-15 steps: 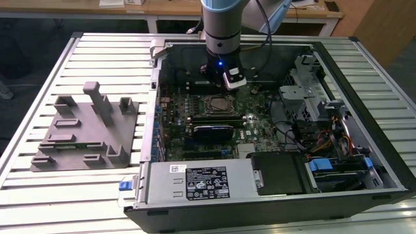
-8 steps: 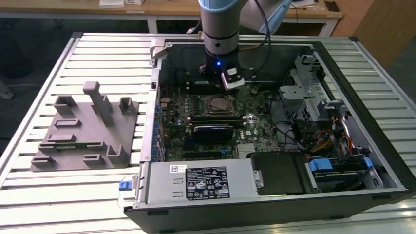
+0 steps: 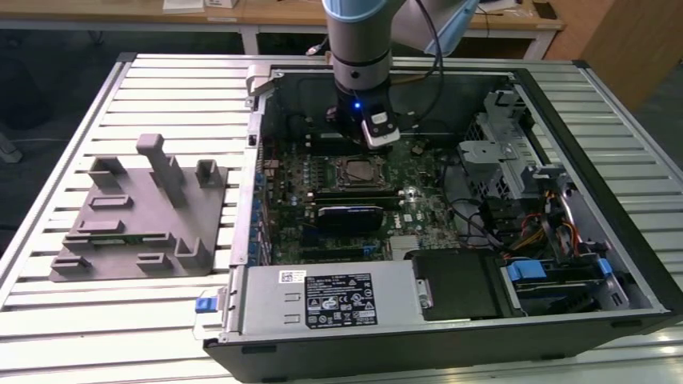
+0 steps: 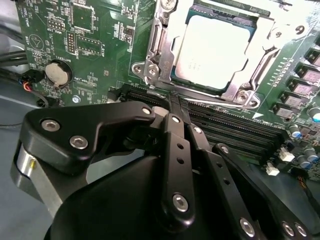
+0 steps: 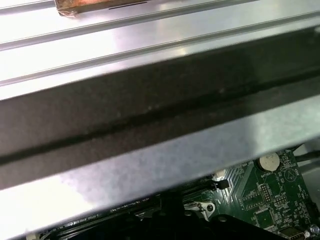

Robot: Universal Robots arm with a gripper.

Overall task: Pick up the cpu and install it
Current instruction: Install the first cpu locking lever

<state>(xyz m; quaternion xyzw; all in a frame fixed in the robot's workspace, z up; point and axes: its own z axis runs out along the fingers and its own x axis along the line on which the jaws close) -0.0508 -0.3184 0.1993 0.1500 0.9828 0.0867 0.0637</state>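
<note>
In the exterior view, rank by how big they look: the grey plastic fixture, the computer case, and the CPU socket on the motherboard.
Largest to smallest as they look in the exterior view:
1. computer case
2. grey plastic fixture
3. CPU socket
The case spans far more of the picture; the socket is clearly the smallest.

Silvery cpu [image 4: 212, 50] lies flat (seated) in its socket.
</note>
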